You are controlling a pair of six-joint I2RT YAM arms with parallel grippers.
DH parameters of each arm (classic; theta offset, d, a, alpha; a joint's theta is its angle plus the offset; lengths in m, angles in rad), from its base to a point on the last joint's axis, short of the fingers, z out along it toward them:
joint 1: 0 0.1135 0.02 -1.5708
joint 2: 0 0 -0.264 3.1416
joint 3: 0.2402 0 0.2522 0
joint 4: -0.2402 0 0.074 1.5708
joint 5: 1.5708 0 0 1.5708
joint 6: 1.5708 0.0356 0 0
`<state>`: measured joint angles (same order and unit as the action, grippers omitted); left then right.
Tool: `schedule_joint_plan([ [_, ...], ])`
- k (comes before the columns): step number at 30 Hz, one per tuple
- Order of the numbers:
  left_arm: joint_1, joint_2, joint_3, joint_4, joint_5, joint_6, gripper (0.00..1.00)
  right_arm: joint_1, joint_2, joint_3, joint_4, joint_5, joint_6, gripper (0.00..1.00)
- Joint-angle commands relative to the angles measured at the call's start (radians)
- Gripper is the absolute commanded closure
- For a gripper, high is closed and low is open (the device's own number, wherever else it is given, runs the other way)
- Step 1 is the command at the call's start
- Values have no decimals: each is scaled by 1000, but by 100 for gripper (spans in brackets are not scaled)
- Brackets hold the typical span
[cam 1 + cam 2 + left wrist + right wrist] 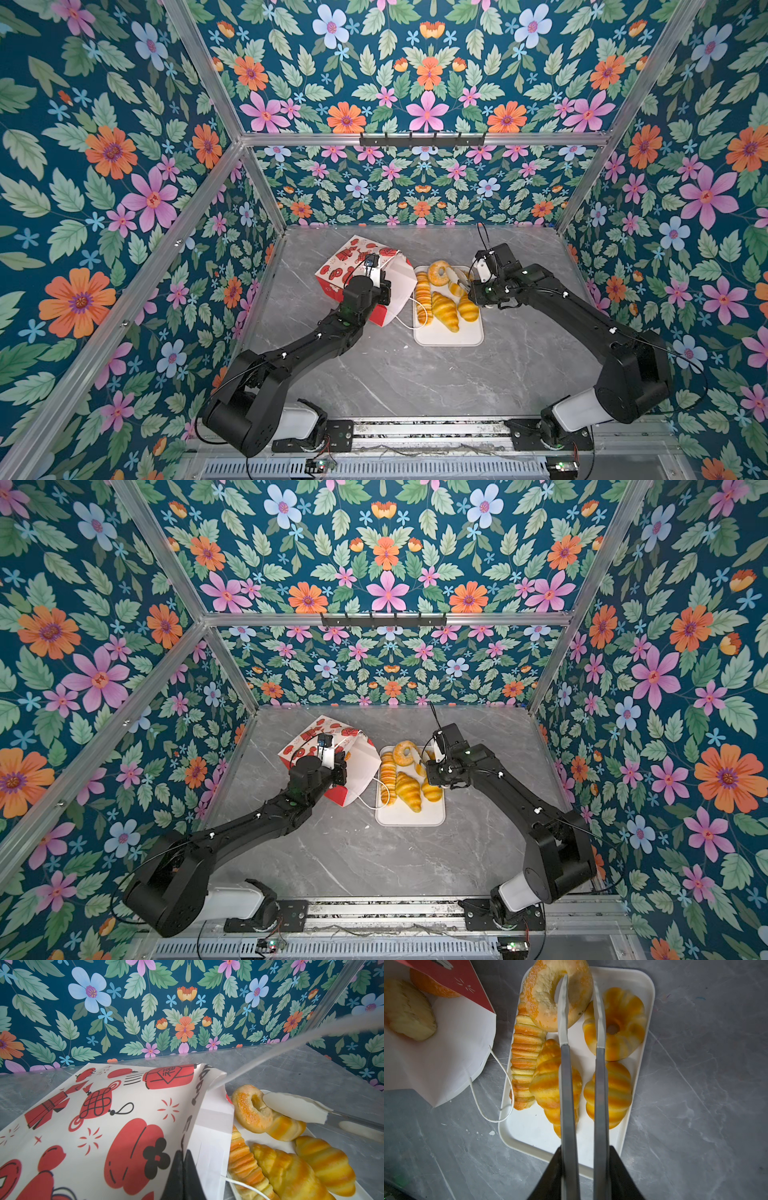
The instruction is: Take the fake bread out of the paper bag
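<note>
Left end effector: black fingers together, clamped on the mouth edge of the paper bag.

Right end effector: fingers pressed on the two metal arms of a pair of tongs. The arms are only partly squeezed, so the white tips stand apart with nothing between them. One tip is over the hole of the ring bagel; the other is between the bagel and the pumpkin bun. Contact with either cannot be told.

Bag: one, lying on its side on the grey marble surface, just beside the white tray, mouth turned toward it. One white cord handle loops over the tray's rim.

Fake bread, count seven.
- On the tray, five: 1 ring bagel at the far end; 1 pumpkin bun next to it; 1 long ridged loaf along the bag-side edge; 2 croissants side by side below the bagel and bun. The bagel leans on the loaf's far end.
- Inside the bag mouth, two: 1 pale ridged piece and 1 orange piece, partly hidden by the red flap.

Writing: black letters run along the bag's mouth edge but are folded and not readable. One red print carries a character in a diamond, too small to read.
</note>
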<state>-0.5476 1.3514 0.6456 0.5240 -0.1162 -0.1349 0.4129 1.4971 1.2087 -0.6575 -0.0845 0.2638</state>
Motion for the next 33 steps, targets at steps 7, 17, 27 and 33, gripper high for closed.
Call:
schedule_joint_plan([
  [7,1,-7,-12,31,-4,-14,100,-5,7,10,36,8,25,66],
  [17,3,-4,-12,34,-6,-17,100,9,5,21,135,-161,37,68],
  [27,3,-9,-11,31,-10,-19,100,64,132,74,187,-242,37,69],
  [33,3,-17,-12,22,-19,-14,100,62,187,59,166,-185,38,71],
])
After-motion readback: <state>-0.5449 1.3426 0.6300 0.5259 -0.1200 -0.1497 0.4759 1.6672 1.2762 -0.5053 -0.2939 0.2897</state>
